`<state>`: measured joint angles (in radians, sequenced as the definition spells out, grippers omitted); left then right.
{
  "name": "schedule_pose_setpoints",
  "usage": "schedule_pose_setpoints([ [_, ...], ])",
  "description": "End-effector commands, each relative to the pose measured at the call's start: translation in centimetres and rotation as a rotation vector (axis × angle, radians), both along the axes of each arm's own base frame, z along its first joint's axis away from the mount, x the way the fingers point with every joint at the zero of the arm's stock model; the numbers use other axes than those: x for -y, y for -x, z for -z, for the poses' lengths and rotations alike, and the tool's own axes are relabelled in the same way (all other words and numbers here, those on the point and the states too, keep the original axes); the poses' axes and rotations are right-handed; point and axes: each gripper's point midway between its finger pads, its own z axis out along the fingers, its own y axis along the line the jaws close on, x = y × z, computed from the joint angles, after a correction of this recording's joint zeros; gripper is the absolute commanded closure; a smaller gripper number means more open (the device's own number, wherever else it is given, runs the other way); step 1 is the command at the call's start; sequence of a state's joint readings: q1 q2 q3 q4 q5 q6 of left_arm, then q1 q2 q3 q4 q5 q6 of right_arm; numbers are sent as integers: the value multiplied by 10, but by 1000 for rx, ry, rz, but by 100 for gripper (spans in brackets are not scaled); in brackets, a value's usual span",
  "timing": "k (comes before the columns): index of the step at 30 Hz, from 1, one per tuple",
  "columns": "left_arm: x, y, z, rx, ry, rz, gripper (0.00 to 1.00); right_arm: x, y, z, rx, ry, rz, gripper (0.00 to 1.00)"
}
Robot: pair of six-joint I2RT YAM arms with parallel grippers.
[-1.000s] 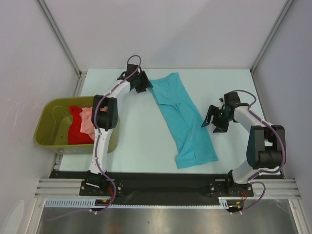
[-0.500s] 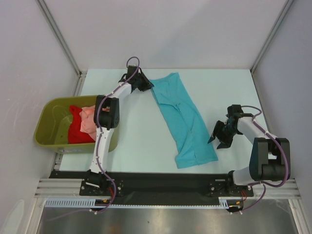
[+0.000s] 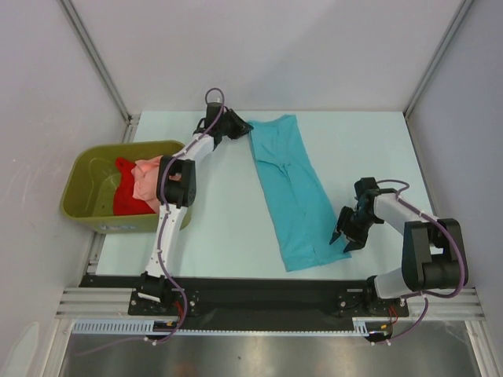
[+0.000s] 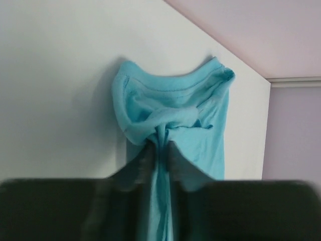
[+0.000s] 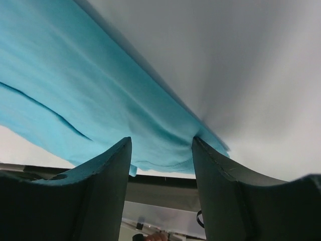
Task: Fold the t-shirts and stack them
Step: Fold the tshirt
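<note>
The turquoise-blue t-shirt [image 3: 295,192] lies folded into a long strip, running slantwise down the middle of the table. My left gripper [image 3: 242,128] is shut on its far left corner. In the left wrist view a bunched fold of the turquoise cloth [image 4: 175,100] is pinched in that gripper [image 4: 161,150]. My right gripper [image 3: 343,236] stands open at the strip's near right corner. In the right wrist view the shirt's hem [image 5: 100,90] lies between its spread fingertips [image 5: 161,148]. The salmon-pink t-shirt [image 3: 145,182] and the red t-shirt [image 3: 126,196] lie crumpled in the tub.
The olive-green plastic tub [image 3: 86,161] stands at the table's left edge, close beside the left arm. A black rail [image 3: 259,290] runs along the near edge between the arm bases. Grey walls enclose the pale table [image 3: 220,212] on three sides.
The left gripper has shut on the shirt's far corner and drawn it slightly right. The right gripper has come down and nearer to the shirt's near right corner, narrowing a little.
</note>
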<state>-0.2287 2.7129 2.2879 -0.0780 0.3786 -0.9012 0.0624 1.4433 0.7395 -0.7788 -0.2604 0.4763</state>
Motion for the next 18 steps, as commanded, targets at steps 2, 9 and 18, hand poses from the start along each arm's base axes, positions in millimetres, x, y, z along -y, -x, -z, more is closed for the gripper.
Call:
schedule_pose_setpoints([
  [2, -4, -8, -27, 83, 29, 2, 60, -5, 1, -6, 18, 15, 12, 43],
  [9, -11, 42, -79, 109, -151, 2, 26, -6, -12, -23, 75, 5, 9, 40],
  [18, -11, 126, -169, 155, -254, 62, 24, 7, -16, -31, 87, 80, 39, 38],
])
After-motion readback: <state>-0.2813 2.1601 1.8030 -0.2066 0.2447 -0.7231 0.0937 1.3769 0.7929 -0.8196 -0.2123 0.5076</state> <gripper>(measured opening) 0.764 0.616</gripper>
